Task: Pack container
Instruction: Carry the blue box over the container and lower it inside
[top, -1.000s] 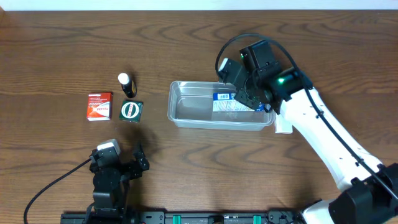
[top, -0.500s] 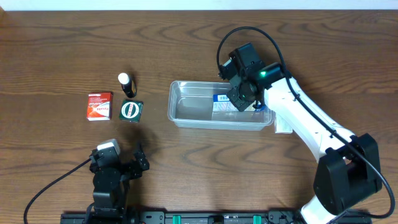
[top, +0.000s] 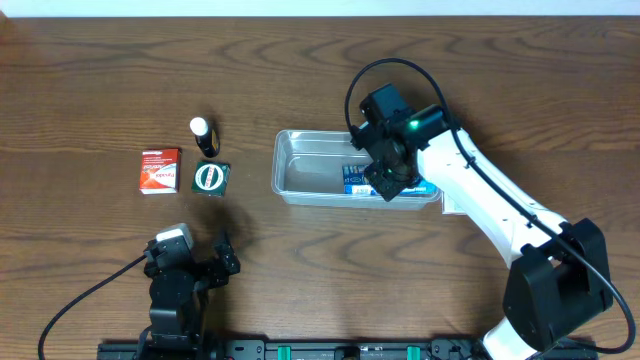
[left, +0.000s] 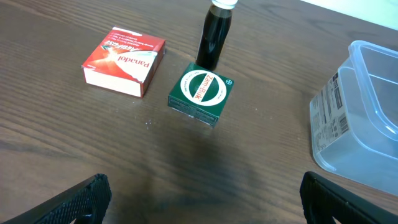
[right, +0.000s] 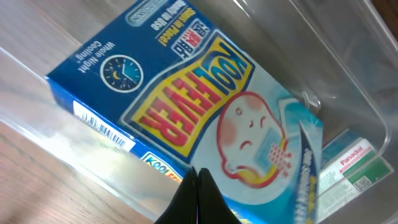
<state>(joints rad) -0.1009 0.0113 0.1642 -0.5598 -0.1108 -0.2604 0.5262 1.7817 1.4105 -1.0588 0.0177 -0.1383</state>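
The clear plastic container (top: 296, 172) sits at the table's middle; one end of it shows in the left wrist view (left: 367, 118). A blue Kool Fever box (right: 186, 106) lies inside it, on a green-and-white Panadol box (right: 348, 165). My right gripper (right: 198, 180) is shut with nothing between its fingers, tips against the blue box (top: 354, 180), inside the container's right half (top: 385, 178). My left gripper (left: 202, 208) is open and empty, low over bare wood near the front edge (top: 205, 262).
A red Panadol box (left: 124, 59), a green box with a round label (left: 202, 93) and a dark bottle with a white cap (left: 214, 37) stand left of the container. A white flat piece (top: 456, 206) lies at the container's right end.
My right gripper has moved left and toward the container's near wall. The blue box has shifted toward that wall with it. The left arm has not moved.
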